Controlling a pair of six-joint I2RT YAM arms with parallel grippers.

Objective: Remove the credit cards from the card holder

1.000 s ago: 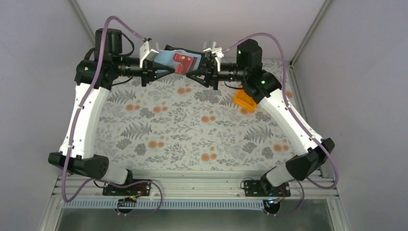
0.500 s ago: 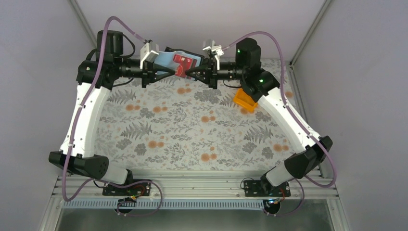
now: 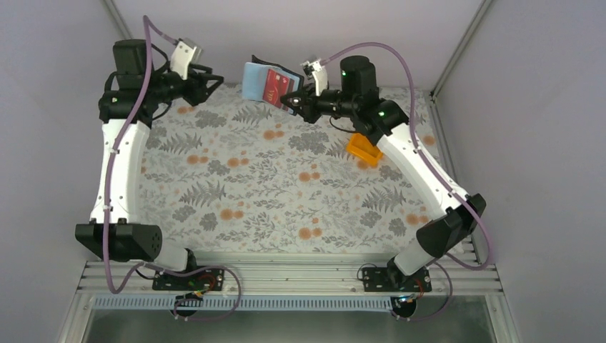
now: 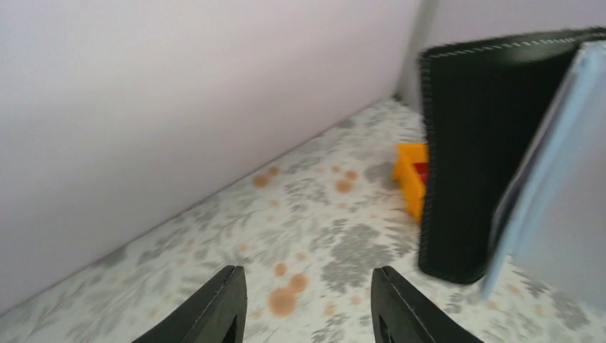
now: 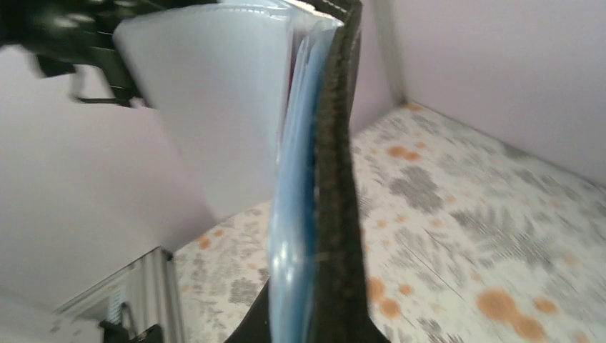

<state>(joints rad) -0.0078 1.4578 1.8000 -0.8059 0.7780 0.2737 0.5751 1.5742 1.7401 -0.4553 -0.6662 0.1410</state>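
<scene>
The card holder (image 3: 256,77) hangs open above the table's far edge, with my right gripper (image 3: 291,101) shut on its right side. A red credit card (image 3: 274,88) shows in its grey-blue pocket. In the right wrist view the holder's black edge (image 5: 337,179) and blue pocket (image 5: 293,221) stand upright between my right gripper (image 5: 318,314) jaws. My left gripper (image 3: 209,81) is open and empty, off to the holder's left and apart from it. From the left wrist, the black holder (image 4: 464,143) stands to the right of my open left gripper (image 4: 307,304).
An orange bin (image 3: 363,150) sits on the floral cloth under the right arm; in the left wrist view the orange bin (image 4: 409,171) shows a bit of red inside. Pale walls close off the back and both sides.
My left gripper let go of the card holder, opened and swung away to the left. My right gripper closed on the holder and now holds it alone, lowered slightly.
</scene>
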